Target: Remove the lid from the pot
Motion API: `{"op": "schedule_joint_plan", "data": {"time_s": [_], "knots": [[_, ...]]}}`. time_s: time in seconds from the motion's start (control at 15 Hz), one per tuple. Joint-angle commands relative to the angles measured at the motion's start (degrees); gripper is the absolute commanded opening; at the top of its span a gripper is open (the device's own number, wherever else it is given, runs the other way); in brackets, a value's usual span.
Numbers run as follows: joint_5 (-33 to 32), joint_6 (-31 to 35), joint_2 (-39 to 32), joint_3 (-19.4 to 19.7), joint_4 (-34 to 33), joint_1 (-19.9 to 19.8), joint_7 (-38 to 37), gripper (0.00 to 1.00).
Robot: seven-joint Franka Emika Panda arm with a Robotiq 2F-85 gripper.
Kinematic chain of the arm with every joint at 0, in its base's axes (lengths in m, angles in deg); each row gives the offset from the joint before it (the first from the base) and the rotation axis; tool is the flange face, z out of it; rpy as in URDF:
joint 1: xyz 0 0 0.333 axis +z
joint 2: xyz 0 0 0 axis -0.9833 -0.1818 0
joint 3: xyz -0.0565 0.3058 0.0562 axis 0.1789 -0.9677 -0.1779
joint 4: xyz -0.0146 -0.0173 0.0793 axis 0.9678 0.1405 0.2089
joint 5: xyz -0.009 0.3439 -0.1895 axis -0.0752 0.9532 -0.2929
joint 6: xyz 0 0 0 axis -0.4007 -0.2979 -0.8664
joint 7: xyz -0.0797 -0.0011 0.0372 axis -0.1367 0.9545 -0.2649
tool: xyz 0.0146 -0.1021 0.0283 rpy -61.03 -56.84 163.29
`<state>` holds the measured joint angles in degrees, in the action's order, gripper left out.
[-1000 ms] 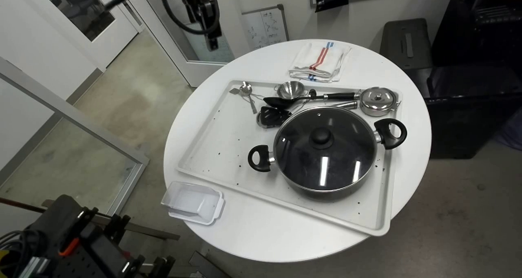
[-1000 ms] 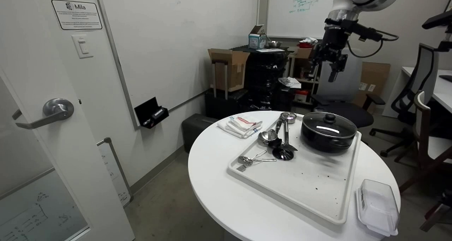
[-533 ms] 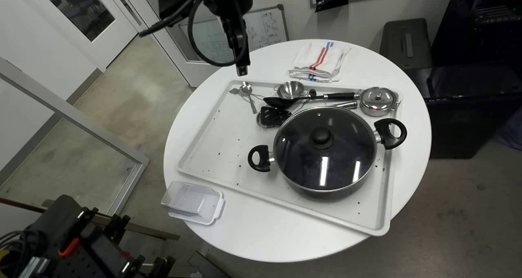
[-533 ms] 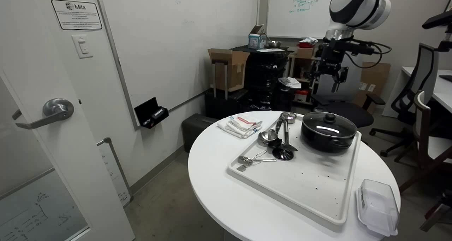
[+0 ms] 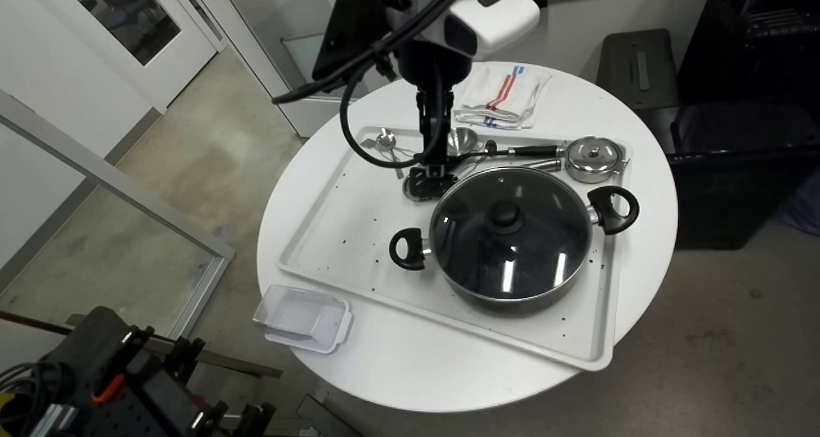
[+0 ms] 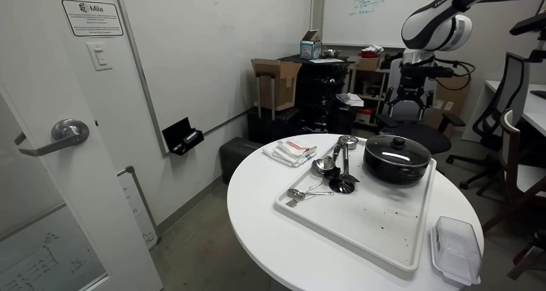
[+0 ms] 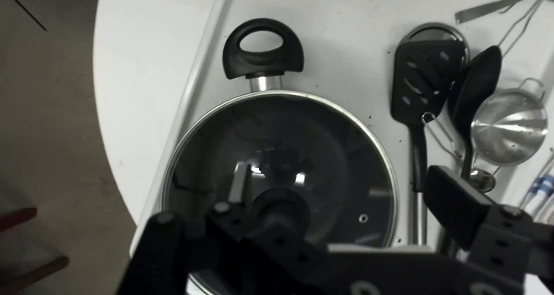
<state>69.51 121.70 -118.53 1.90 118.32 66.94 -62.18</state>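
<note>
The see-through glass lid (image 5: 471,248) with its metal rim and dark centre knob sits on the wide black pot (image 5: 512,307). Lid (image 6: 384,149) and pot (image 6: 384,168) also show in the other exterior view. My gripper (image 6: 406,111) is open and empty, in the air above the tray area, higher than the lid. In an exterior view the gripper (image 5: 435,169) appears over the utensils beside the pot. In the wrist view the spread fingers (image 7: 346,191) stand above the lid (image 7: 298,135), one over it near the knob, one over the utensils. The knob is partly hidden by the gripper.
The pot stands on a white tray (image 5: 359,245) on a round white table (image 5: 410,379). Black utensils (image 6: 343,183), a metal strainer (image 7: 510,126) and a small lidded metal pot (image 5: 594,158) lie beside it. A clear plastic container (image 5: 304,318) and a folded towel (image 5: 493,97) flank the tray.
My gripper has moved down and in over the table, closer to the pot, and has turned so both fingers show spread apart. The lid and pot have not moved.
</note>
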Motion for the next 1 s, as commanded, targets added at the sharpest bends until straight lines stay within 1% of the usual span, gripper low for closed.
{"op": "schedule_joint_plan", "data": {"time_s": [0.0, 0.33, 0.6, 0.93], "knots": [[-2.3, 0.6, -4.2, 1.8, -4.2, -0.2, -5.8, 1.00], [-4.4, 2.8, -9.4, 3.3, -8.5, -0.6, -11.8, 1.00], [-5.6, 3.7, -13.7, 3.5, -12.4, -0.9, -15.5, 1.00], [-6.6, 4.4, -18.8, 3.5, -16.9, -1.4, -18.3, 1.00]]}}
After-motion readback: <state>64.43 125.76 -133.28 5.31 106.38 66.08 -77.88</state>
